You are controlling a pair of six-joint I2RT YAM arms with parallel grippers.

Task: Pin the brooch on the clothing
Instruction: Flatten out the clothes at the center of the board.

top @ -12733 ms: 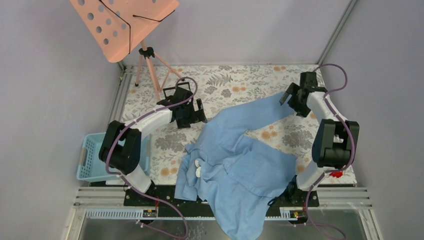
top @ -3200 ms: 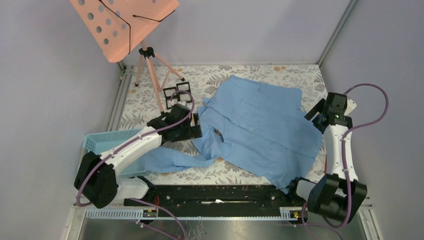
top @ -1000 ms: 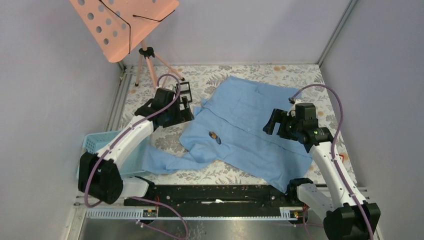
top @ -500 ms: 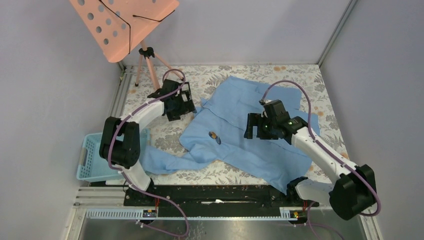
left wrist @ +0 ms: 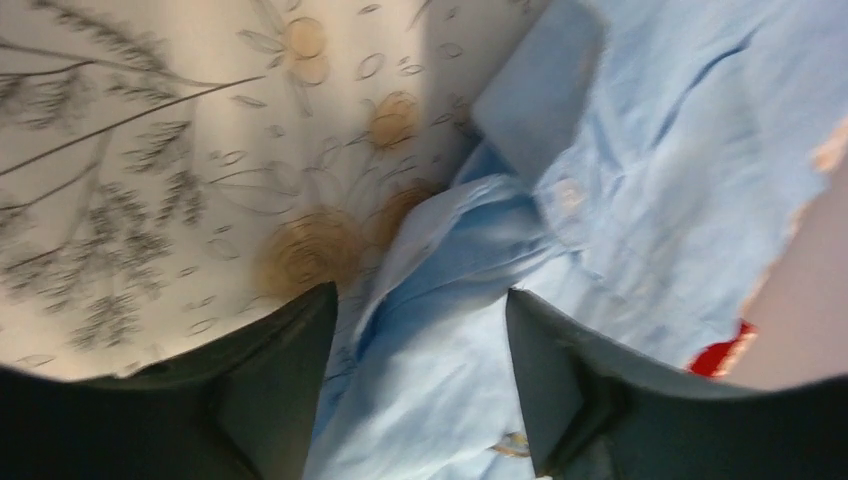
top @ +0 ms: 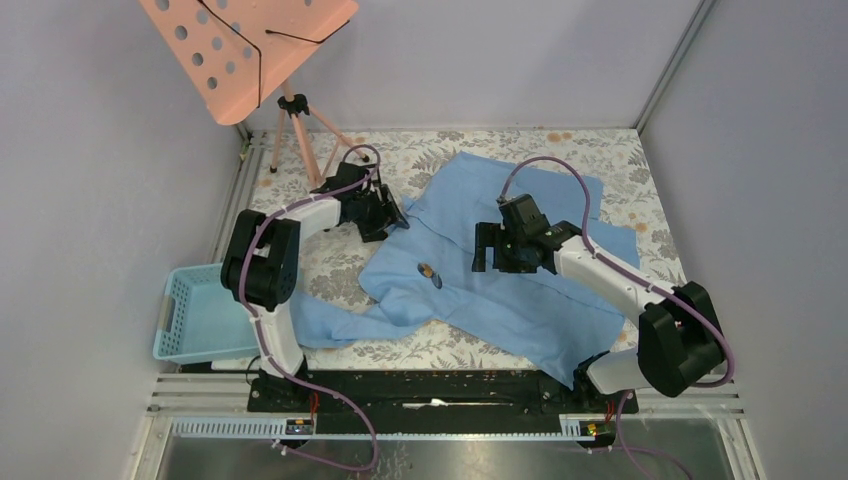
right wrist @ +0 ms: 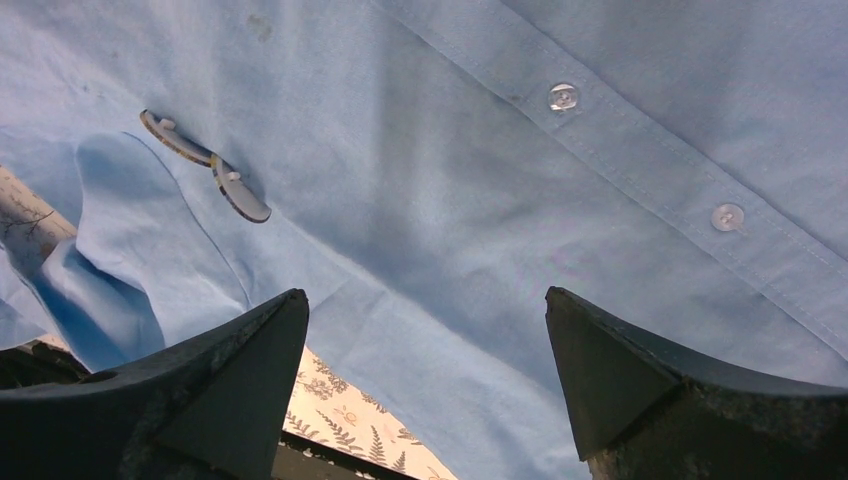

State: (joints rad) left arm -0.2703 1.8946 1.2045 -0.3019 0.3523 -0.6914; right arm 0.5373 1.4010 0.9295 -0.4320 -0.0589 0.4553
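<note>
Brooch [top: 430,272] rests on the shirt [top: 530,205] between left gripper [top: 393,220] and right gripper [top: 490,263], both with jaws apart.

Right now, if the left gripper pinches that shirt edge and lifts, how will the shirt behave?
Probably floppy: the shirt lies creased, so only the pinched part should rise while the rest drapes. Likely light, since the weave looks thin where it bunches between the open fingers of the left gripper. A push would probably wrinkle it, not slide it whole.
</note>
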